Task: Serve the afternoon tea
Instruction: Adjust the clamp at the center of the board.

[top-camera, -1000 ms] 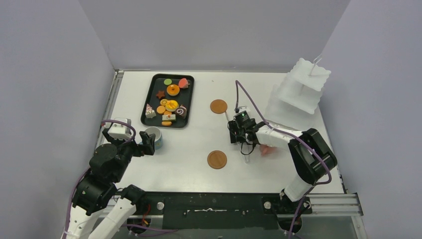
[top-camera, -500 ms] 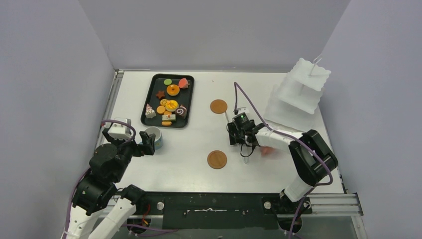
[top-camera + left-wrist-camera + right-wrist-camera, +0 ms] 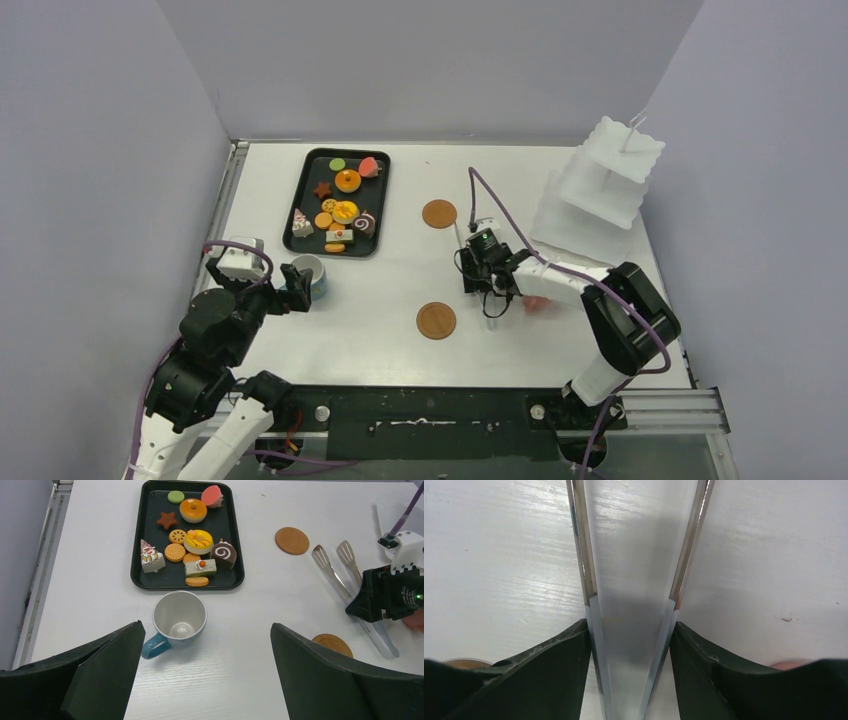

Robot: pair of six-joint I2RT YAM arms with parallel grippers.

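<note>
Toy pastries lie on the black tray. The blue cup stands upright and empty just ahead of my left gripper, which is open wide with nothing between its fingers. My right gripper is low over the table, and its fingers press on both arms of the metal tongs. The pink cup lies just right of that gripper, mostly hidden by the arm.
Two round brown coasters lie mid-table. A white tiered stand rises at the back right. Grey walls close in three sides of the table.
The right gripper has shifted slightly toward the front and its jaws have narrowed onto the tongs. The left arm and blue cup have not moved.
</note>
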